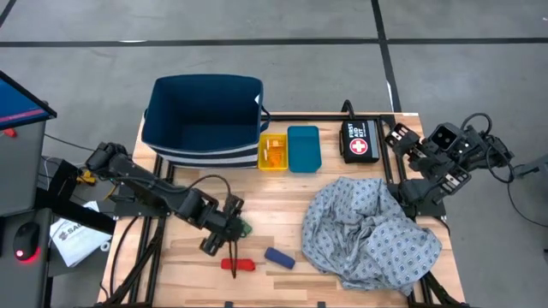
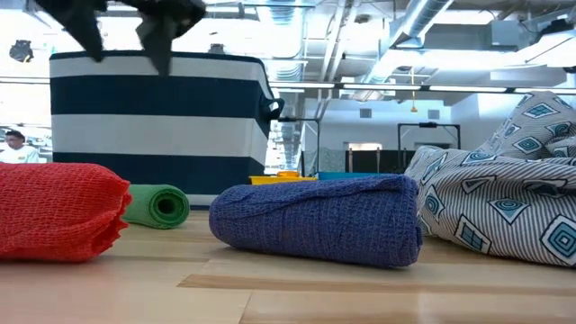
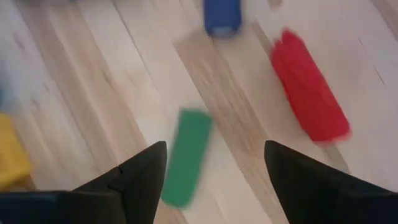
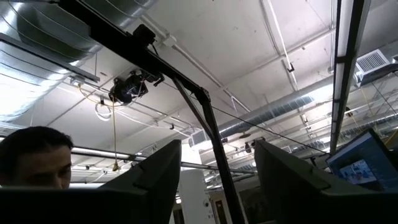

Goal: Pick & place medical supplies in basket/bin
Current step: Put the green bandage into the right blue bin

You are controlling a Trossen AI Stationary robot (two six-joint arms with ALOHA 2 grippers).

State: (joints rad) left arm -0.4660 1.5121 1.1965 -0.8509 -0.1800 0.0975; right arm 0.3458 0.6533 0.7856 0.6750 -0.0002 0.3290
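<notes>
The green roll (image 1: 245,228) is mostly hidden under the left jaws in the high view; only a small green edge shows. In the left wrist view it is blurred, lying on the wooden surface (image 1: 282,235) below the gap between the 2 dark fingers (image 3: 134,180), which stand wide apart and hold nothing. The left gripper (image 1: 233,224) hangs over that roll, and it does not touch the roll.

The red roll (image 1: 239,264) and the blue roll (image 1: 279,257) lie near the front edge of the surface, just beside each other and close to the green one. The dotted gown cloth (image 1: 370,233) is heaped on the right half, spilling toward the front right corner, and it hides whatever is beneath it.

At the far edge stands the navy striped basket (image 1: 204,120), with the yellow tray (image 1: 273,152) and the teal tray (image 1: 303,148) side by side next to it. Orange items sit in the yellow tray, too small to make out. A black pouch (image 1: 360,139) with a cross lies right of the trays.

The right gripper (image 1: 402,141) rests off the right edge, fingers (image 4: 152,180) parted and pointing at the ceiling. Bare wood stays open between the rolls and the trays.
</notes>
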